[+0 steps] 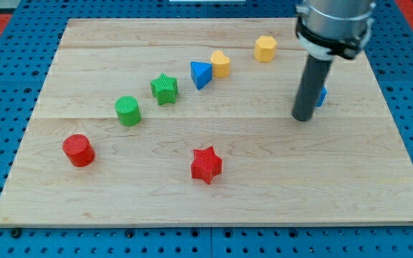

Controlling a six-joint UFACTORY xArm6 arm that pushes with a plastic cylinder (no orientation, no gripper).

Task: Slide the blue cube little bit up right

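Note:
The blue cube [322,96] is at the view's right, mostly hidden behind my rod; only a sliver of it shows at the rod's right side. My tip [302,117] rests on the wooden board just left of and slightly below the cube, touching or nearly touching it.
A curved row runs from lower left to upper right: red cylinder [78,150], green cylinder [128,111], green star [164,89], blue triangle [200,74], yellow heart [221,64], yellow hexagon [266,49]. A red star [206,164] lies at bottom centre. The board's right edge [396,129] is near the cube.

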